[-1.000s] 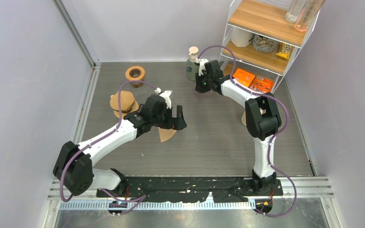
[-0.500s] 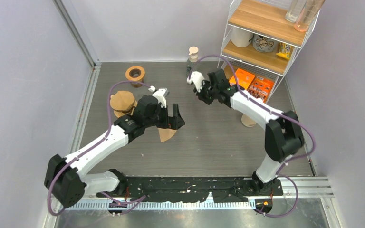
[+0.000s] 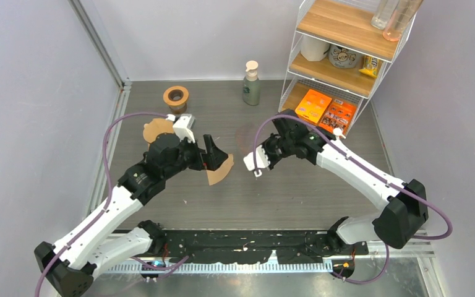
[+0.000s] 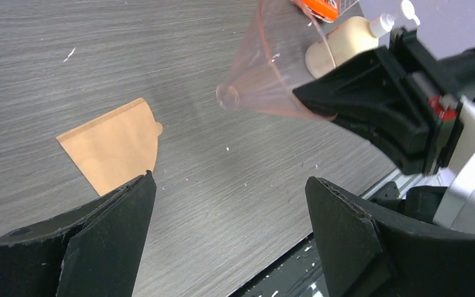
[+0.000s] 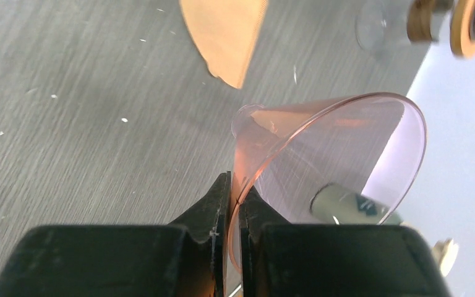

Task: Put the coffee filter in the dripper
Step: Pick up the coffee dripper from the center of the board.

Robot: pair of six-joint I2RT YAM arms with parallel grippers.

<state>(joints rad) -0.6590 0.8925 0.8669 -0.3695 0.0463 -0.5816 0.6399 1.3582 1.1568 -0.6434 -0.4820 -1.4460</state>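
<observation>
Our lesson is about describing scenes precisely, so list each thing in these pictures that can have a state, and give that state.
Clear pink plastic cone dripper: held tipped sideways, empty.
Brown paper coffee filter: lying flat on the table, not held.
Left gripper: fingers open, holding nothing.
Right gripper: fingers shut on the dripper's wall.
Green pump bottle: standing upright.
</observation>
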